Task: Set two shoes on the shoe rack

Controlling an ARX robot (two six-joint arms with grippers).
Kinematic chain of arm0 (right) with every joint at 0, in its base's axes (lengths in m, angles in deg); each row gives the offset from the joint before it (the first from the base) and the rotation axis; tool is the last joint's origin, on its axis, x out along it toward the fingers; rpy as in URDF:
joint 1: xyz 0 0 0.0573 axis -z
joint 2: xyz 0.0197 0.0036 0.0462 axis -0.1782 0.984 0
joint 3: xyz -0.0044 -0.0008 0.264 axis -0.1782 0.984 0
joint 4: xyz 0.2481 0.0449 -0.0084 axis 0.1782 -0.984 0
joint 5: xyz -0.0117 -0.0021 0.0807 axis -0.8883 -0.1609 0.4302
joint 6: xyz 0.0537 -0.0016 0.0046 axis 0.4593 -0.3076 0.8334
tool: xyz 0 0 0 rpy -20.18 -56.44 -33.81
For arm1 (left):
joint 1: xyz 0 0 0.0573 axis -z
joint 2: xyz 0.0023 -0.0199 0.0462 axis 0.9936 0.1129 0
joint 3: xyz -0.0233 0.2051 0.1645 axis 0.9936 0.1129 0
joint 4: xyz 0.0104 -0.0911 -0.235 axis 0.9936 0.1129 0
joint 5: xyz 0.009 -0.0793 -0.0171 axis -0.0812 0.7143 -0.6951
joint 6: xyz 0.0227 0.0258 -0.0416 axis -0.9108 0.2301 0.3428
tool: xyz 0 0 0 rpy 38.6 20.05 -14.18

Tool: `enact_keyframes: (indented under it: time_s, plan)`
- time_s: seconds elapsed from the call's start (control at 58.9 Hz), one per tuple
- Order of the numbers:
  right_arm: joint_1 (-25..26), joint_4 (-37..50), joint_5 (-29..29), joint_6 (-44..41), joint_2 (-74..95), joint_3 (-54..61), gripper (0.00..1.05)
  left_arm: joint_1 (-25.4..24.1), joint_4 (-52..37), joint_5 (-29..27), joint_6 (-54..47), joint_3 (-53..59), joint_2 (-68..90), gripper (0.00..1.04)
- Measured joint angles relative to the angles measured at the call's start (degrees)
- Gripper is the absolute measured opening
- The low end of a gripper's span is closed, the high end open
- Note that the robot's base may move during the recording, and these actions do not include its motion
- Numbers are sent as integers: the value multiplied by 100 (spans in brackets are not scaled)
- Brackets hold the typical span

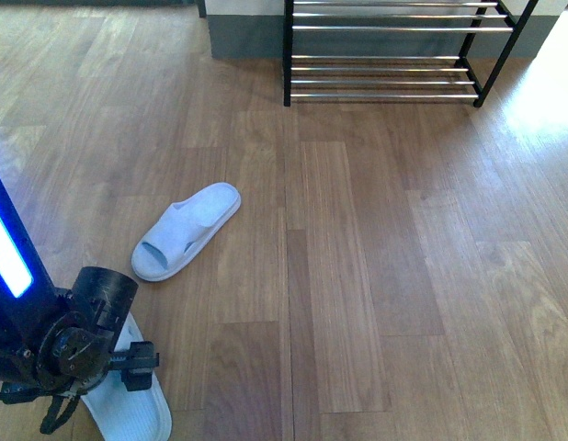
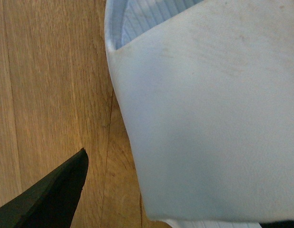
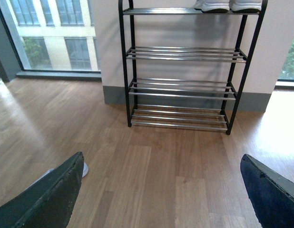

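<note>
At 7 o'clock, left tool (image 2: 182, 187) spread astride light-blue plastic slide slipper (image 2: 209, 118); right tool (image 3: 161, 156) wide apart, empty.

This looks like a room in a home or flat, with a wood plank floor (image 1: 376, 276), a shoe rack (image 3: 180, 71) against a white wall (image 3: 185, 33), and a slipper (image 1: 187, 230) lying loose. Big windows (image 3: 47, 33) face another building.
</note>
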Motion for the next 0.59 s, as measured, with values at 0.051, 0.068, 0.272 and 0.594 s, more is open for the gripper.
enact_keyframes:
  time_s: [0.051, 0.068, 0.272, 0.594]
  plan:
    - [0, 0, 0, 0, 0, 0, 95, -15, -48, -162, -114, -48, 57, 82]
    - [0, 0, 0, 0, 0, 0, 95, -35, -7, -157, -149, -81, 87, 77]
    - [0, 0, -2, 0, 0, 0, 95, -210, 0, -339, -284, -160, 254, 47]
    - [0, 0, 0, 0, 0, 0, 95, -273, -122, -621, -385, -70, 313, 2]
